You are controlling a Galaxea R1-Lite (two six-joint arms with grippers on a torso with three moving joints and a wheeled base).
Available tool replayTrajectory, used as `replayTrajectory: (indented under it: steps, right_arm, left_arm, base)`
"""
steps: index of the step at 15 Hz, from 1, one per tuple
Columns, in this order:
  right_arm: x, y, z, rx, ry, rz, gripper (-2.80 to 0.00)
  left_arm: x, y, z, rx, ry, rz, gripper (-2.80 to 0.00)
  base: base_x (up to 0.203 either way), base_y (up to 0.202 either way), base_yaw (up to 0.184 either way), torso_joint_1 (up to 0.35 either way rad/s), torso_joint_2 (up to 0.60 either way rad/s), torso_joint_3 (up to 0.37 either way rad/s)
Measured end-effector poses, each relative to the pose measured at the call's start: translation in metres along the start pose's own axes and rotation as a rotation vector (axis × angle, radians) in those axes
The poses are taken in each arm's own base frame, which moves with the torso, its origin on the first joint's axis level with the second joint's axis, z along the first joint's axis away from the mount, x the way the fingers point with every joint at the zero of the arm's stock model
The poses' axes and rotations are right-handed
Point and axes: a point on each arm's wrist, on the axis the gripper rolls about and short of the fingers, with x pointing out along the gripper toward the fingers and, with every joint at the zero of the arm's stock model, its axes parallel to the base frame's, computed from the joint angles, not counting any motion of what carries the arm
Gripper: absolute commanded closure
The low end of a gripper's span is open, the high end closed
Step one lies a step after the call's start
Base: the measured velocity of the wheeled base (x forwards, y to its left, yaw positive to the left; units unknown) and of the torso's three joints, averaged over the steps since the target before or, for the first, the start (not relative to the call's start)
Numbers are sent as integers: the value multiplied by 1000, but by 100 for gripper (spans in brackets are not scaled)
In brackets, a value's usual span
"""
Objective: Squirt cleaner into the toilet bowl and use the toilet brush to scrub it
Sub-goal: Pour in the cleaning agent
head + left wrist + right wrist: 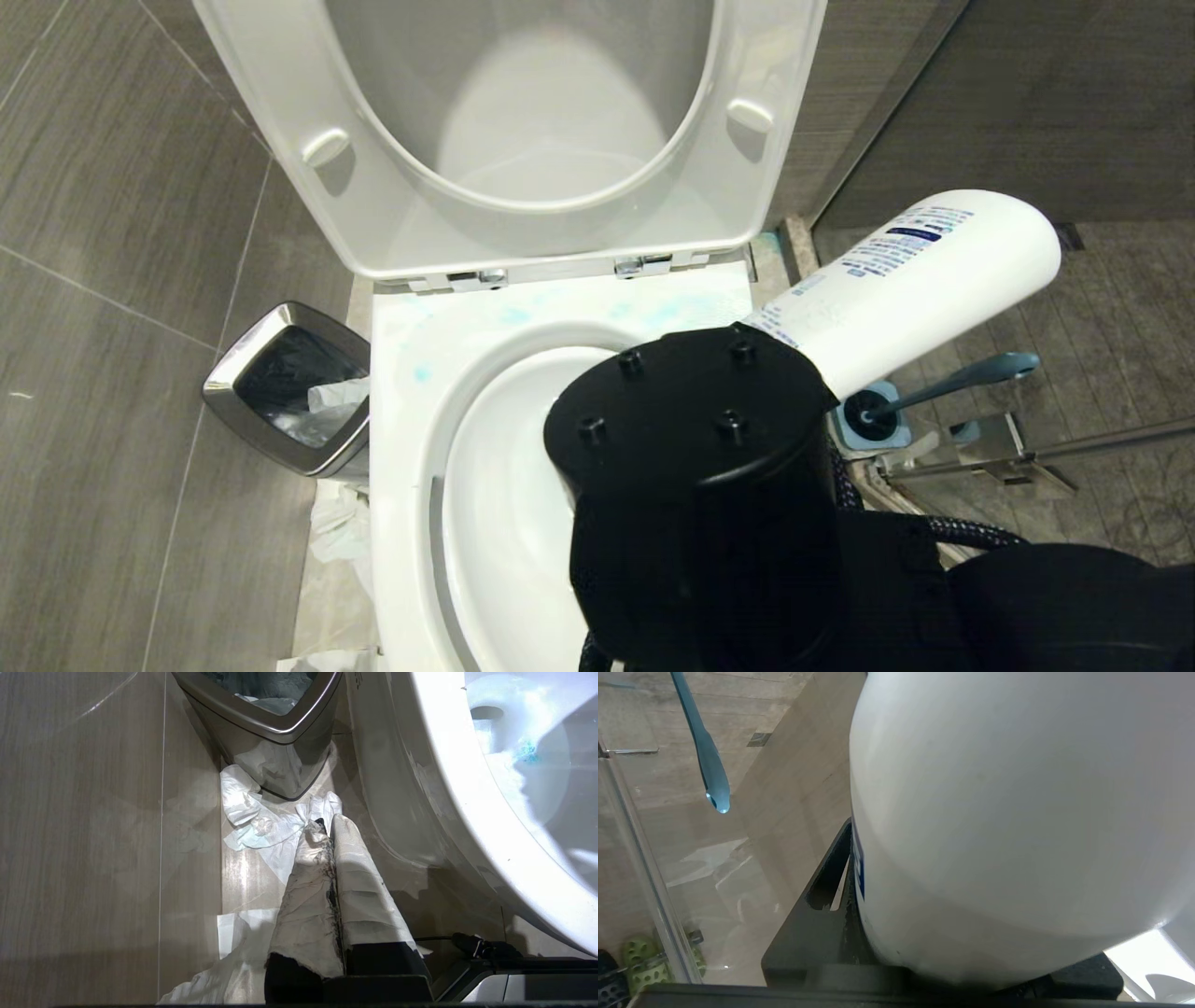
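gripping white bottle [920, 280], right claw [850, 896], above toilet bowl [411, 448] rim

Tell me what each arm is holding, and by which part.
The right gripper clamps the white cleaner bottle around its body, tilted above the toilet bowl. The left gripper is shut and holds nothing, low beside the bowl.

We are in a bathroom: a white toilet [411, 448] with raised lid, grey floor tiles [103, 308], a steel waste bin [280, 439], a glass shower door [640, 858].
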Motion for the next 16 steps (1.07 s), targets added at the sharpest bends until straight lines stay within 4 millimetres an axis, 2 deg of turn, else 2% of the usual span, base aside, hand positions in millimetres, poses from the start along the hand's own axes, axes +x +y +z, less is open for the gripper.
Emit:
replayTrajectory:
  steps: [7,16]
  right_arm:
    - [2,-2,2,6,3,3,0]
    - [18,-15,15,33,36,28,0]
  left_arm:
    - [0,0,0,0,0,0,0]
    - [0,0,0,0,0,-1,0]
  base:
    - [0,0,0,0,0,0]
    - [0,0,0,0,0,0]
